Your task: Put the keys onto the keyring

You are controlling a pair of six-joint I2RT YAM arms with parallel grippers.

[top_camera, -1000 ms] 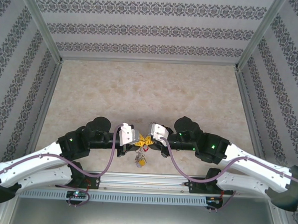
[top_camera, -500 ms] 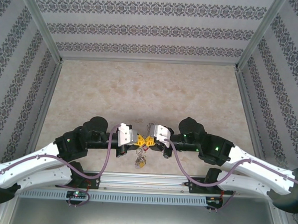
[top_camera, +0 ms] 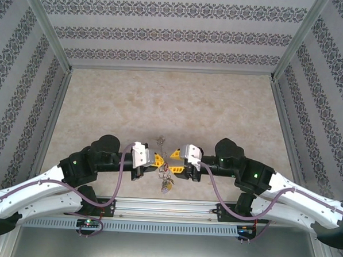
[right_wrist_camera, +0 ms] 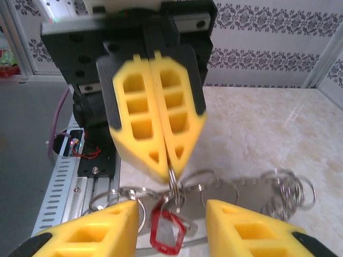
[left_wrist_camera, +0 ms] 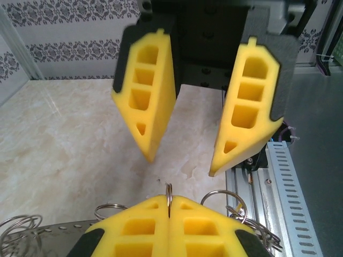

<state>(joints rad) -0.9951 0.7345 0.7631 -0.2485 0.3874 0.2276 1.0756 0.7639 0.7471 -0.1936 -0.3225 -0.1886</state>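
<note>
The left gripper (left_wrist_camera: 169, 201) is pinching the keyring (left_wrist_camera: 169, 188) shut-jawed. The right gripper (right_wrist_camera: 172, 208) is gaping either side of the keys (right_wrist_camera: 163, 227), with loose rings (right_wrist_camera: 289, 190) crowding beside.

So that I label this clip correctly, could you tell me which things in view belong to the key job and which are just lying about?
Belong to the job:
left pincer, shut on the keyring
right pincer, open
red-tagged key

Just lying about:
slotted cable tray
marble-look table
</note>
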